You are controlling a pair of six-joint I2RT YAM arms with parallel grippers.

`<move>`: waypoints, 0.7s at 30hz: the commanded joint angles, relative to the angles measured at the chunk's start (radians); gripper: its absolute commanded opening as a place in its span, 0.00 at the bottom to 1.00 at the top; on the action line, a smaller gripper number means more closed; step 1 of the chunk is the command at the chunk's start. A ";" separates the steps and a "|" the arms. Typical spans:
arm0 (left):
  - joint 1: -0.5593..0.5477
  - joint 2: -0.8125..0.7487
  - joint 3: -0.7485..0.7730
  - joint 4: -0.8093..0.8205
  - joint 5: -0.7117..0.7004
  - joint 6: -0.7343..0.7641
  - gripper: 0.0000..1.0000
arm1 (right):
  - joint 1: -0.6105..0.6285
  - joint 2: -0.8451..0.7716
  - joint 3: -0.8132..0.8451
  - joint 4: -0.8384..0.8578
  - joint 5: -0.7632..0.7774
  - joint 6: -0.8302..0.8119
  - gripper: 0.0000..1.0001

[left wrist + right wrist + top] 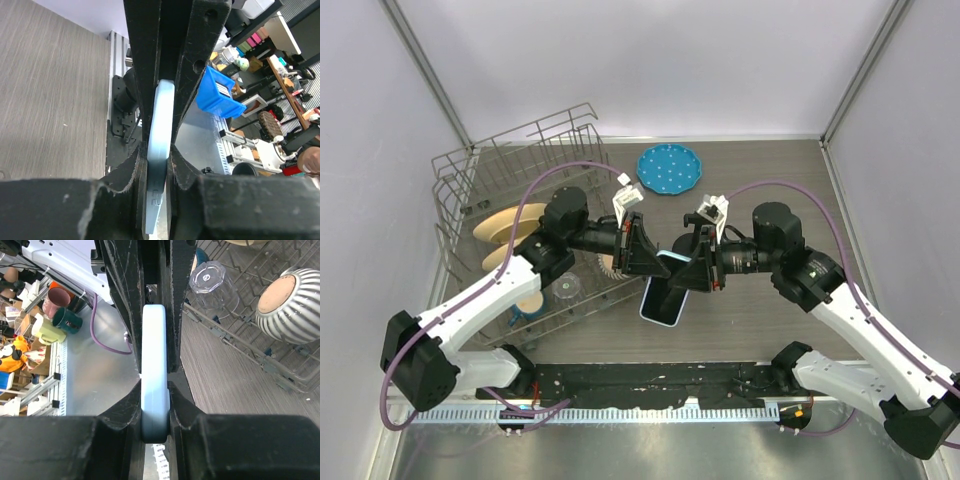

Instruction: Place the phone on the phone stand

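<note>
Black left gripper and black right gripper both pinch the light-blue-edged, black-screened phone above the grey wood-grain table; the edge stamp is unreadable.

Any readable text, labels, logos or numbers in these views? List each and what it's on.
No text is legible in any view.
Embossed mark on the edge of the phone, left wrist view: too faint to read.
Label on the blue bin: too small to read.

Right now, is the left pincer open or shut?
Shut on the phone. In the left wrist view, the fingers of the left pincer press against both its faces, no gap.
</note>
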 commanded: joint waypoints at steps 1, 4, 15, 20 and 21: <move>-0.022 -0.052 0.024 -0.032 -0.083 0.043 0.00 | 0.000 -0.009 -0.008 0.115 0.043 0.025 0.20; -0.022 -0.113 0.000 -0.054 -0.227 0.083 0.00 | 0.000 -0.017 -0.031 0.095 0.126 0.048 0.49; -0.022 -0.241 -0.095 0.026 -0.445 0.092 0.00 | 0.017 -0.146 -0.385 0.636 0.210 0.391 0.62; -0.022 -0.259 -0.128 0.088 -0.453 0.064 0.00 | 0.077 -0.152 -0.466 0.836 0.255 0.442 0.53; -0.022 -0.262 -0.131 0.099 -0.448 0.048 0.00 | 0.091 -0.153 -0.478 0.851 0.275 0.440 0.53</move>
